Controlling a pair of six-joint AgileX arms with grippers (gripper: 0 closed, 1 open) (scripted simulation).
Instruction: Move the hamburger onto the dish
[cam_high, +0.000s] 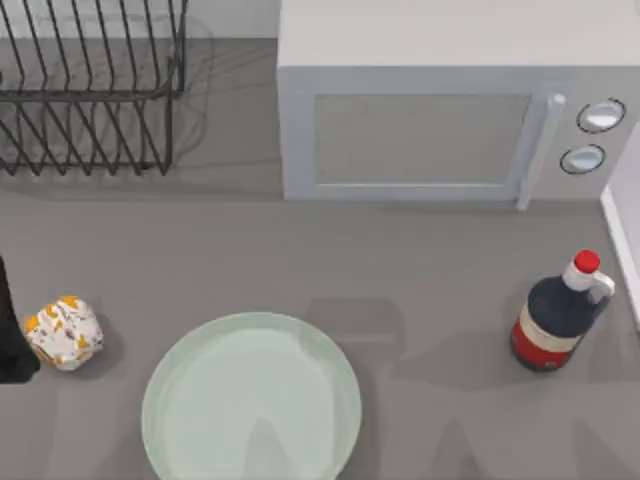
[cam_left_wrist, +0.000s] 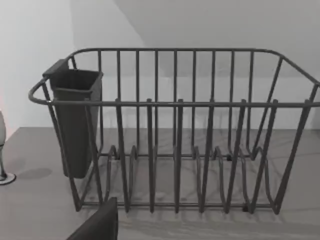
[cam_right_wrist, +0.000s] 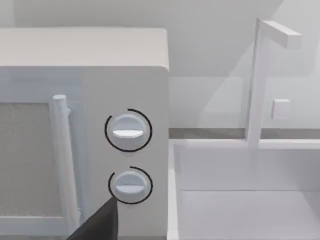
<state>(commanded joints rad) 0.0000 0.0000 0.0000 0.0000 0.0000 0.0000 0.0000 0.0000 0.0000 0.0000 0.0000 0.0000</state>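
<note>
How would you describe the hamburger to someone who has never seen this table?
Find the large mint-green dish at the table's front. Just to its left lies the hamburger, a small rounded lump. Its white wrapper with orange patches sets it apart from the dark bottle far right.

White hamburger (cam_high: 63, 333) with orange patches; pale mint-green dish (cam_high: 200, 370); red-capped dark bottle (cam_high: 556, 314).

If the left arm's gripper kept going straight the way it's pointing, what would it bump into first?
Probably the dish rack: the left wrist view looks straight at its wire front, with bare table before it. How far off it stands is unclear.
</note>
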